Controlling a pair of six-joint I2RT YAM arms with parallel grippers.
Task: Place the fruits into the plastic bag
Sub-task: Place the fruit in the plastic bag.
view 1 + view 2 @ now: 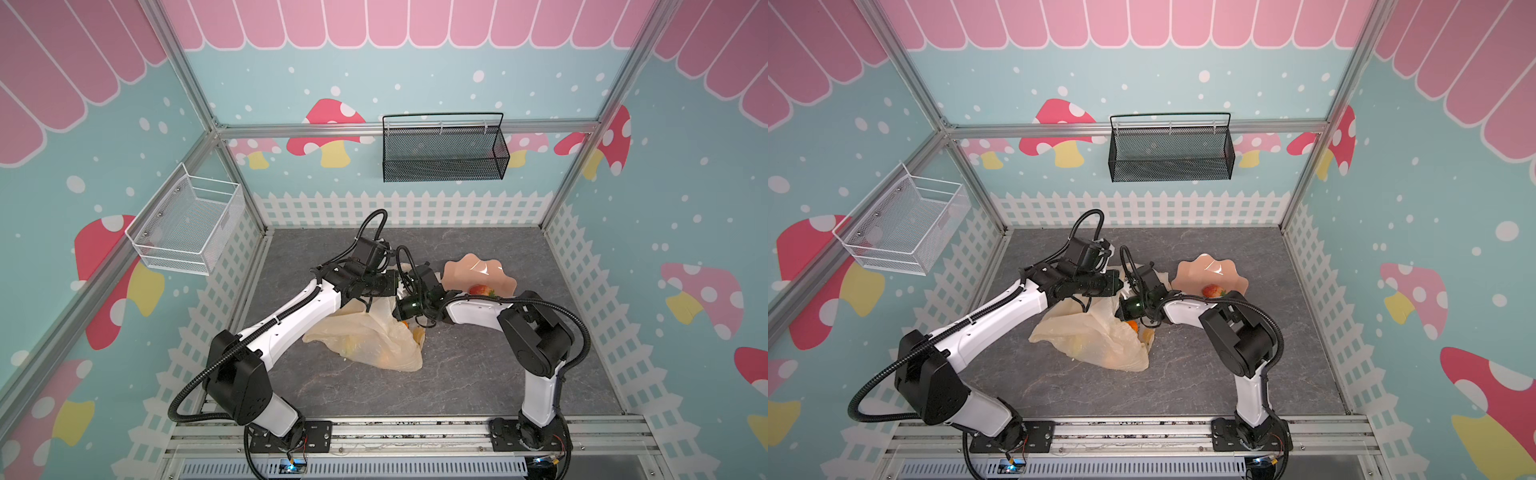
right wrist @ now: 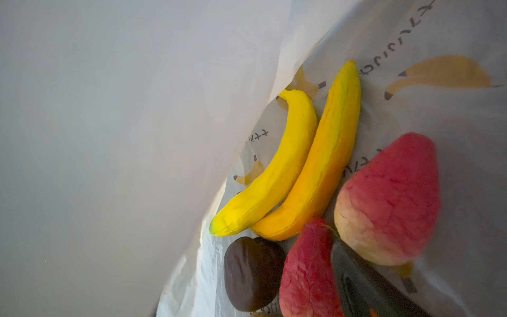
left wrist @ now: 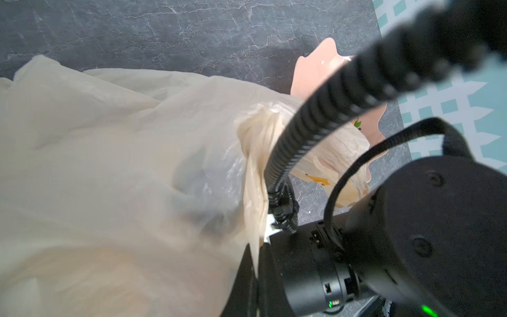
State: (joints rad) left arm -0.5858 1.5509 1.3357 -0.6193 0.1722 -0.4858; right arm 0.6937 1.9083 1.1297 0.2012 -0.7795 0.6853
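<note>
The cream plastic bag [image 1: 365, 340] [image 1: 1092, 340] lies crumpled at mid-table. My left gripper [image 1: 395, 284] [image 3: 258, 274] is shut on a bunched edge of the plastic bag [image 3: 109, 164], holding it up. My right gripper [image 1: 409, 318] reaches down into the bag's mouth and is open; only one finger [image 2: 356, 282] shows. Inside lie two yellow bananas [image 2: 274, 170] [image 2: 323, 164], two red fruits [image 2: 389, 200] [image 2: 307, 271] either side of that finger, and a dark purple fruit [image 2: 252, 274]. An orange fruit [image 1: 1132, 326] shows at the mouth. Another red fruit [image 1: 480, 289] sits in the bowl.
The pink scalloped bowl [image 1: 469, 268] [image 1: 1204, 270] [image 3: 315, 71] stands tilted just right of the bag, behind my right forearm. A black mesh basket [image 1: 444, 149] hangs on the back wall, a white one [image 1: 187, 224] on the left wall. Both wrists are close together.
</note>
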